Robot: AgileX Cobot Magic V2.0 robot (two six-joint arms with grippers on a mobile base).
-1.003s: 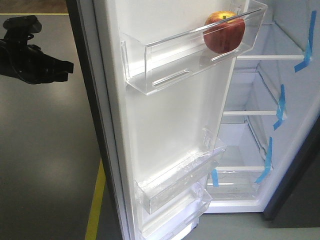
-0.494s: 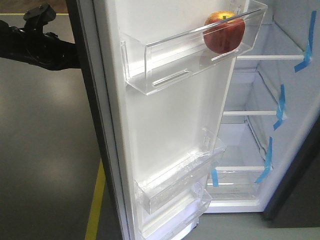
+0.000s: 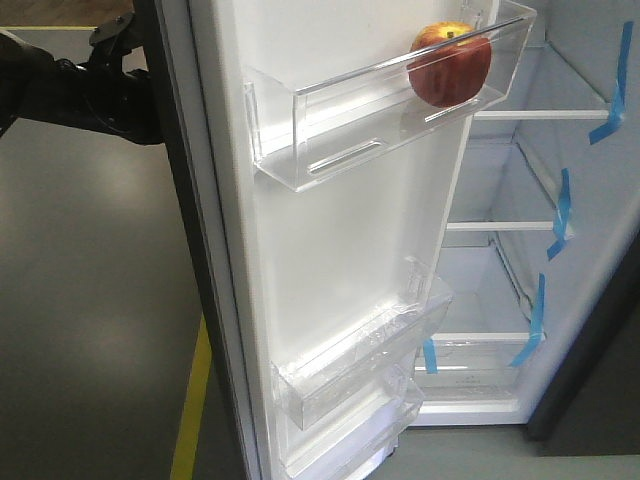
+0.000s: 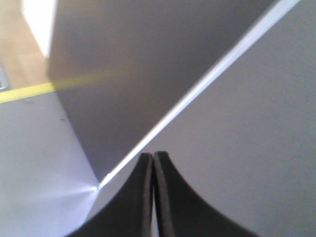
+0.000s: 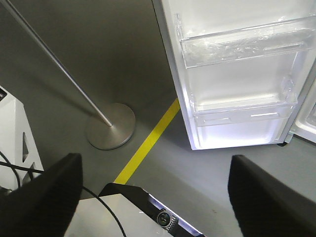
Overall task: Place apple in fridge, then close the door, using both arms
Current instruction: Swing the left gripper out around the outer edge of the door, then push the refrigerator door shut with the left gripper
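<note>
since a second ago the left arm (image 3: 70, 95) has swung rightward across the front view, from out over the grey floor to the dark outer edge of the door (image 3: 340, 250), where its front end now slips out of sight. the door, with its bins and the apple, has also just shifted very slightly to the right. the left gripper (image 4: 152, 157), in its wrist view, has both black fingers pressed together with nothing between them, pointed at the door's dark grey outer skin; whether the tips touch it cannot be told through the blur. the right gripper (image 5: 154, 159) hangs with its fingers spread wide and empty above the floor, near a yellow floor line (image 5: 148, 143) and a round-based metal stand (image 5: 111, 132). the apple (image 3: 450, 65) sits in the top door bin (image 3: 330, 120), at the end nearest the fridge (image 3: 585, 180) interior, against the clear front wall. the door stands wide open, white inner face toward the camera.
</note>
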